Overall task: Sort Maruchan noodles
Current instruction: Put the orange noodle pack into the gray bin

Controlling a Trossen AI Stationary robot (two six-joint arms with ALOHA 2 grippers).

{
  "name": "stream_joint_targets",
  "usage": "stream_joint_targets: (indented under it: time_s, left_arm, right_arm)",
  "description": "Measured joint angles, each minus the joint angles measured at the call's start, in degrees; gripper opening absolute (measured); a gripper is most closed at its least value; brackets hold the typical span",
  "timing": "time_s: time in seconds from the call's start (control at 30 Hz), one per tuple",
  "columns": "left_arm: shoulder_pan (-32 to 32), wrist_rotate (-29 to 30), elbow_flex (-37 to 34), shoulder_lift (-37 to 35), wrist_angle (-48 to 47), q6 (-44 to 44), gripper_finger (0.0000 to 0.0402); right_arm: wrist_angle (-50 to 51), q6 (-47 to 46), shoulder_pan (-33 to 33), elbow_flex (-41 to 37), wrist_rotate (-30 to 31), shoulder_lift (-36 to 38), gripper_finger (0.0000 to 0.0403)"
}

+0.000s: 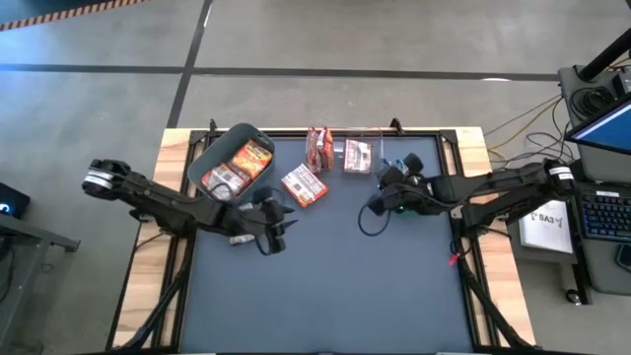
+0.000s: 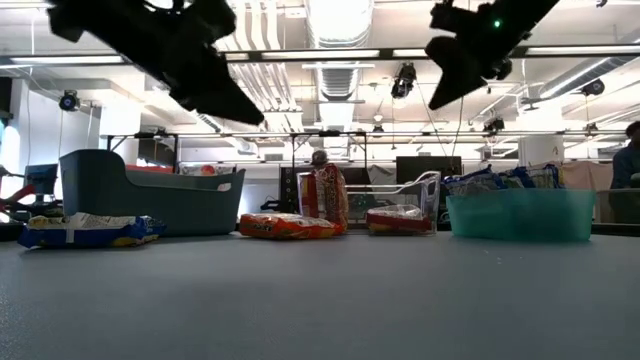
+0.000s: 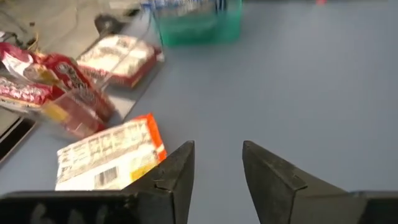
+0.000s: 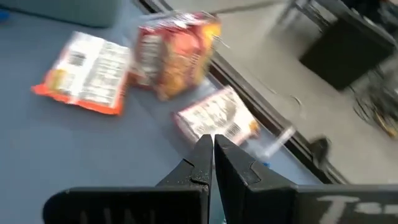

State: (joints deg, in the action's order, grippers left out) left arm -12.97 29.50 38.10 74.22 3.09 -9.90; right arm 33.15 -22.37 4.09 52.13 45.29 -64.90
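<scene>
An orange-red noodle packet lies flat on the blue table. Behind it, maroon packets stand on edge by the far rim. One more packet lies in a clear bin. A blue-and-white packet lies on the table at the left in the low view. My left gripper hovers open and empty above the table, just near-left of the orange-red packet. My right gripper is shut and empty, raised near-right of the clear bin.
A grey bin at the far left holds several packets. A green bin with blue packets stands at the far right, partly under my right arm in the high view. Open table surface stretches toward the near edge.
</scene>
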Motion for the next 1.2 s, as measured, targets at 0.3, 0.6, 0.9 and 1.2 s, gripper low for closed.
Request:
stream_joint_targets:
  time_s: [0.3,0.6,0.9,1.2]
  left_arm:
    - [2.0,-0.02,5.25,8.87,-6.61,1.69,0.0112]
    - [7.21,0.0,9.28,17.28,-6.53,5.27,0.0182]
    - [12.64,0.32,12.11,27.28,-2.64,11.83,0.0213]
    - [14.58,4.57,11.98,31.31,1.0,12.31,0.0193]
  right_arm:
    - [-20.92,18.43,1.22,-8.04,-8.89,3.89,0.0008]
    - [-26.64,21.81,1.14,-11.98,-14.88,11.72,0.0008]
    - [-26.51,22.52,1.14,-15.0,-15.31,15.81,0.0008]
    - [-26.58,23.04,1.14,-15.47,-15.31,17.28,0.0009]
